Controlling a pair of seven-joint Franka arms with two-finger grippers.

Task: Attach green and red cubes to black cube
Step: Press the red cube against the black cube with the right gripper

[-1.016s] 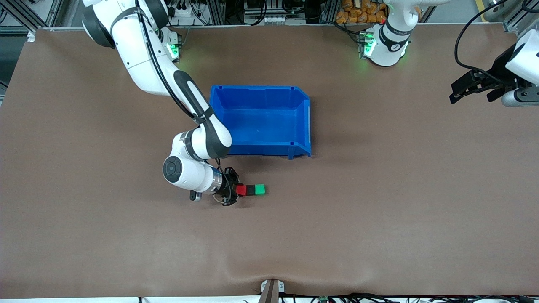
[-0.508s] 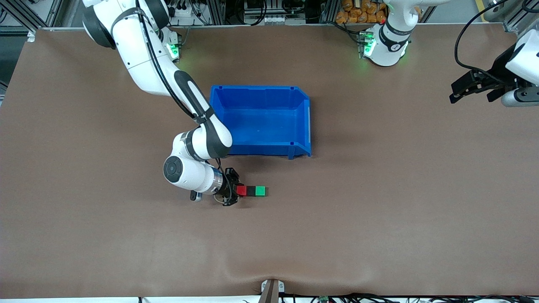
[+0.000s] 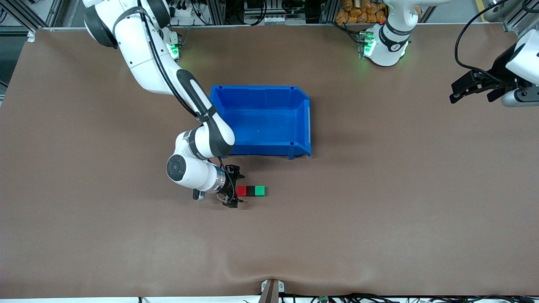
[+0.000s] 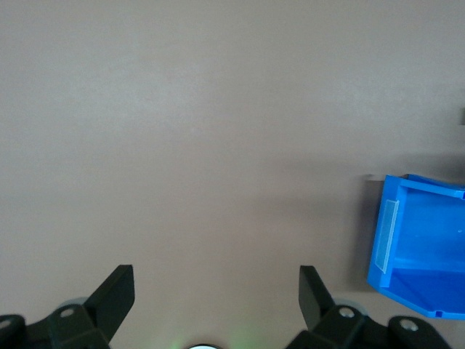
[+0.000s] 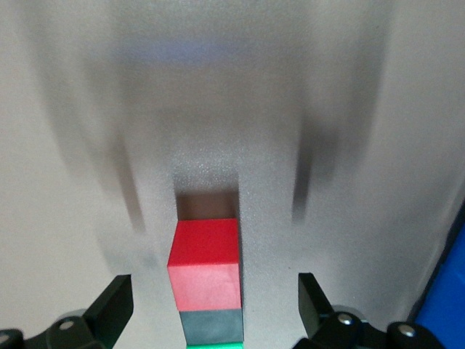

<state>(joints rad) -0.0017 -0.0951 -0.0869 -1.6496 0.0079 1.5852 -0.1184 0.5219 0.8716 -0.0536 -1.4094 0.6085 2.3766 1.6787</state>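
Three cubes in one tight row on the desk, nearer the front camera than the blue bin point(image 3: 261, 120): red cube point(image 3: 241, 191) at the right arm's end, black cube point(image 3: 251, 191) in the middle, green cube point(image 3: 260, 191) at the left arm's end, each touching its neighbour. Looks joined on both sides of the black one, so probably the closing stage of the task.

Right gripper point(image 3: 236, 188) low at the red cube's free end, fingers point(image 5: 112, 305) spread wide on either side and clear of the red faces, nothing grasped. Same story from the right wrist view: red cube point(image 5: 205, 262) centred between the spread fingers, black cube point(image 5: 212, 326) touching it.

Left gripper point(image 3: 473, 86) parked over the bare desk at the left arm's end, well apart from the cubes, fingers point(image 4: 116, 294) released and empty; waiting.

Step in hand, by judgement: letting go and backing off without upsetting the row. Best done by pulling straight away along the line of the cubes or lifting straight up, fingers kept wide. No sideways sweep, since a brush against the red cube could twist or split the row. Worth a check afterwards for gaps between the cubes.
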